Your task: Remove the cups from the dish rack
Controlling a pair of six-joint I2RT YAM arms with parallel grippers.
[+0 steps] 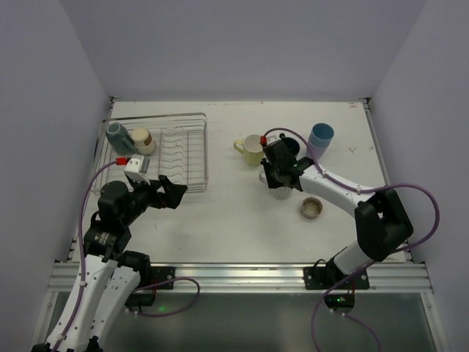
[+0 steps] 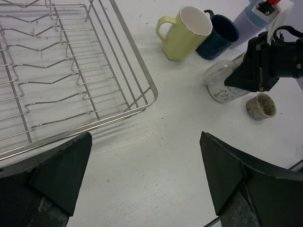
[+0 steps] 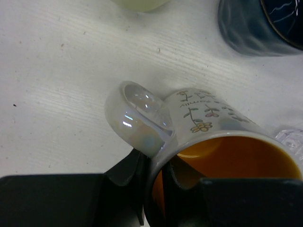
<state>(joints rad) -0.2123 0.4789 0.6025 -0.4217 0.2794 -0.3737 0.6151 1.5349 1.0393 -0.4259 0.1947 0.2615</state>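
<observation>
Near the navy cup (image 3: 251, 28), the right gripper (image 3: 158, 177) clamps the mug (image 3: 208, 116) rim.

Dish rack (image 1: 183, 154) far left on the desk (image 1: 220, 227), two cups (image 1: 117, 136) in its left end. Right of it, a handled mug (image 1: 250, 151); far right, a tumbler (image 1: 320, 136); nearer, a tilted mug (image 2: 220, 85) and a small cup (image 1: 312, 208).

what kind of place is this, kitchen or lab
Probably a robotics lab cell, not a kitchen: plain panels box in a white table, left arm and right arm are bolted to a rail at its edge, and the wire dish rack and pale yellow mug look like props.
</observation>
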